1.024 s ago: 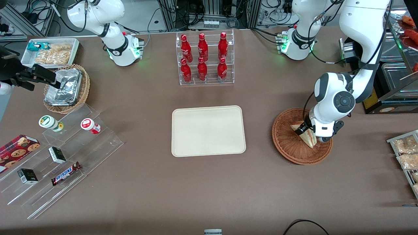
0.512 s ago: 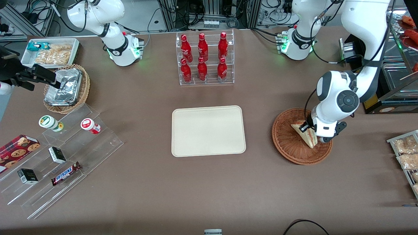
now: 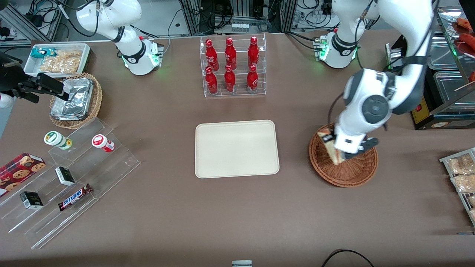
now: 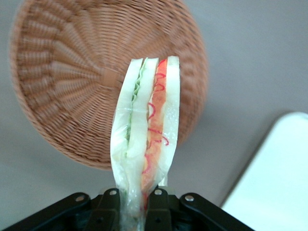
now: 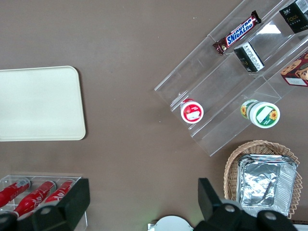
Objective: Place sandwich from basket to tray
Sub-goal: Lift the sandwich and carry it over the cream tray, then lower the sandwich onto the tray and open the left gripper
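My gripper [image 3: 331,142] [image 4: 133,204] is shut on the sandwich [image 3: 330,151] [image 4: 147,125], a wrapped wedge of pale bread with green, red and orange filling. It hangs lifted above the reddish-brown wicker basket [image 3: 352,174] [image 4: 72,72], over the basket's rim nearest the tray. The basket has nothing else in it. The cream tray [image 3: 236,148] [image 4: 279,183] [image 5: 38,103] lies flat in the middle of the table, bare, a short gap from the basket.
A clear rack of red bottles [image 3: 233,66] stands farther from the camera than the tray. Toward the parked arm's end are a tan basket of foil packets [image 3: 76,100], a white snack bin [image 3: 57,58] and acrylic steps [image 3: 66,174] with snacks. Snack packets [image 3: 460,174] lie at the working arm's end.
The gripper has risen out of the basket with the sandwich held in it and shifted toward the tray. The basket has stayed put.
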